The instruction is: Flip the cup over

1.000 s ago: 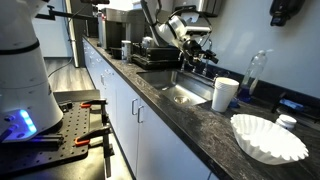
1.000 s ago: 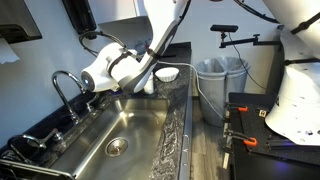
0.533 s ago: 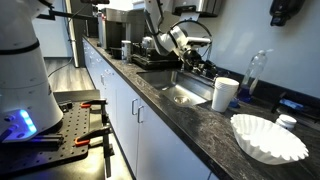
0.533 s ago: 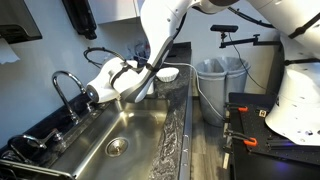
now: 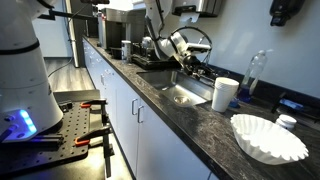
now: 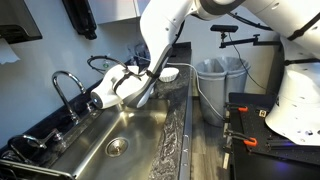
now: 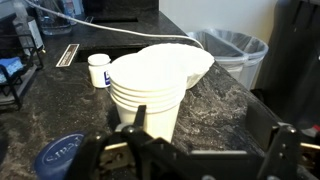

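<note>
The white tapered cup (image 7: 148, 95) stands on the dark counter with its wide end up, at the centre of the wrist view. It also shows in an exterior view (image 5: 225, 93), just past the sink. My gripper (image 7: 205, 140) is open and empty, with one finger (image 7: 132, 128) low in front of the cup and the other at the right (image 7: 285, 145). In an exterior view the gripper (image 5: 185, 48) hangs over the far end of the sink, close to the cup.
A wide fluted coffee filter (image 5: 268, 137) and a small white container (image 5: 287, 121) lie beyond the cup. A steel sink (image 6: 125, 135) with a faucet (image 6: 62, 85) is under the arm. A blue lid (image 7: 60, 155) and a bin (image 7: 235, 45) show in the wrist view.
The arm has swung and lowered a little over the sink, turning the gripper toward the cup. The cup has not moved.
</note>
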{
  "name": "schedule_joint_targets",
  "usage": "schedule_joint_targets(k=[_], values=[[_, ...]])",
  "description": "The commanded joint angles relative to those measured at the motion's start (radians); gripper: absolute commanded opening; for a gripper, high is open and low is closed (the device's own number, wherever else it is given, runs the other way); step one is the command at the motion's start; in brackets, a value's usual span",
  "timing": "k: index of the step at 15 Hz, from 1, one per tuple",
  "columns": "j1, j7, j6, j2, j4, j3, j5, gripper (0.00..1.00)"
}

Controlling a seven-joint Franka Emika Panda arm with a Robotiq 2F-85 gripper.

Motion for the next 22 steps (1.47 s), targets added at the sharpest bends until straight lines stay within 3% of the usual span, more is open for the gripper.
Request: schedule_joint_targets(k=[1,7,15,22], values=[[0.006,-0.001,0.000,0.003,0.004,-0.005,0.004,1.00],[0.015,-0.030,-0.004,0.102,0.090,-0.008,0.002,1.00],[0.013,-0.028,-0.016,0.273,0.287,-0.047,0.014,1.00],[-0.003,-0.038,-0.018,0.335,0.389,-0.086,0.036,1.00]])
